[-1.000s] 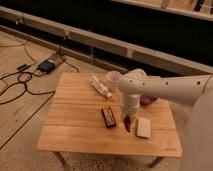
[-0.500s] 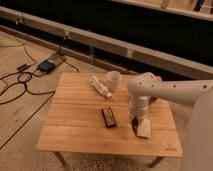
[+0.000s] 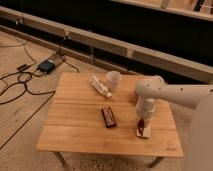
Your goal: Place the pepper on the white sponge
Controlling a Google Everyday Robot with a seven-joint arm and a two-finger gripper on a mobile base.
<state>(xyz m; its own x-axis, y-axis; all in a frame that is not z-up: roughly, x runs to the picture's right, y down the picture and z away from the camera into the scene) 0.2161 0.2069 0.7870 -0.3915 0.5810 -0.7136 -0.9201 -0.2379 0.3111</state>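
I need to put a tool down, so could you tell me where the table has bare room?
Bare: the table's left half, beside the black bar. Crowded: the right side, where the gripper holds the pepper over the white sponge.

Looks like a robot test lab rather than a home: a bare wooden worktop (image 3: 80,125) on speckled concrete floor, loose black cables (image 3: 17,82) and a power box (image 3: 46,65) at ten o'clock, a long dark bench behind, the claw (image 3: 142,125) at four o'clock
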